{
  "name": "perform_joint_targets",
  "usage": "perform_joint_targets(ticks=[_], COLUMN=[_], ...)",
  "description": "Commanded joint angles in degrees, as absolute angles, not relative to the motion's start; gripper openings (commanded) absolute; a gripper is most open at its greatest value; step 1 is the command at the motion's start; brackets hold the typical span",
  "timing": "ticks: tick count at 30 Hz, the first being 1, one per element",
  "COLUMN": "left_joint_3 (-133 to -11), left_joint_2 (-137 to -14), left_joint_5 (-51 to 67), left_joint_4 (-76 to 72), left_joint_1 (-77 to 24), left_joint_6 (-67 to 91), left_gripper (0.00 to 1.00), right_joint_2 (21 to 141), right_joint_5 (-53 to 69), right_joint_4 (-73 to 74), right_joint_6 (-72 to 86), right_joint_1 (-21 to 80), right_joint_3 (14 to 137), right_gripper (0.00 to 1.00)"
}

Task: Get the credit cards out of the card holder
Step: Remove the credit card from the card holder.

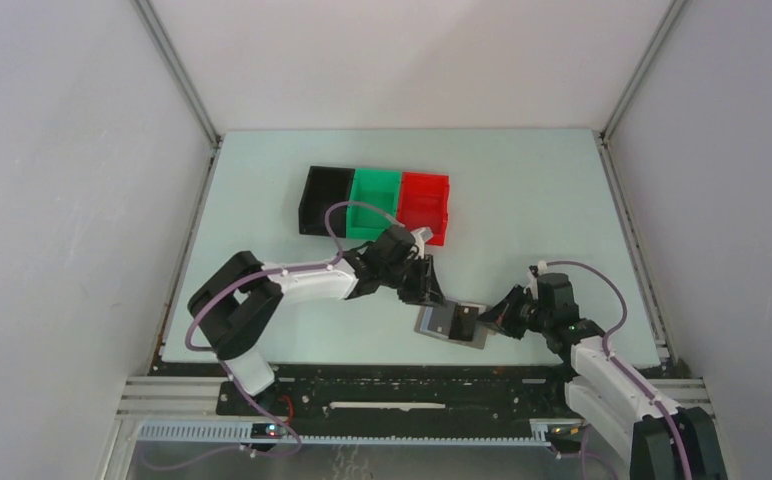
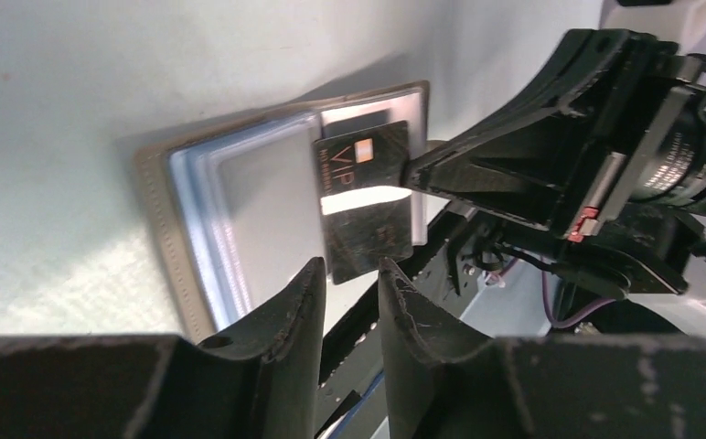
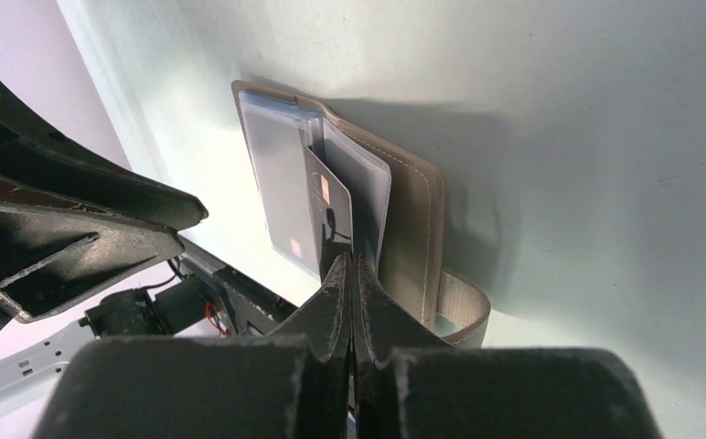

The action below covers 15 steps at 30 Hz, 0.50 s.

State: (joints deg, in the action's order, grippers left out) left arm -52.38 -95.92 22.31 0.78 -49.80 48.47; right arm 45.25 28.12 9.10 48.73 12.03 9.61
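Checking the credit card (image 2: 363, 197) first: we make out only one. It is dark, with "VIP" lettering and a small orange chip. A glare band crosses it, and the finer print is too blurred to read. In the right wrist view it stands between clear pocket leaves, its lower part hidden.

The card holder (image 1: 430, 322) lies open on the table (image 1: 522, 200) near the front edge, between both arms. It has a taupe stitched cover, blue-grey pockets and a closing tab (image 3: 464, 306) curling at one side.

The right gripper (image 1: 487, 318) has its fingers pressed together on the card's edge. The left gripper (image 2: 345, 293) has its fingers apart, with the card's end just beyond the gap. Black (image 1: 324, 200), green (image 1: 374, 203) and red (image 1: 424, 205) bins sit well behind.
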Motion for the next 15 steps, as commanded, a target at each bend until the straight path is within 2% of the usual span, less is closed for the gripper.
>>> perform_joint_targets(ticks=[1,10,15], left_joint_3=[-55.3,-55.7,-56.1], left_joint_2=[-97.8,-103.2,-104.7], left_joint_5=[27.8,31.7,32.3], left_joint_4=[-4.6,-7.8,-8.1], left_joint_1=[-50.0,-50.0,-50.0], left_joint_6=[49.0,51.2,51.4], left_gripper=[0.32,0.29,0.25], right_joint_2=[47.2,48.1,48.5], right_joint_5=[30.0,31.0,31.2], right_joint_4=[5.0,3.2,2.4], right_joint_6=[50.2,50.8,51.2], right_joint_1=[11.7,11.7,11.8], right_joint_3=[10.9,10.4,10.1], right_gripper=[0.0,0.0,0.0])
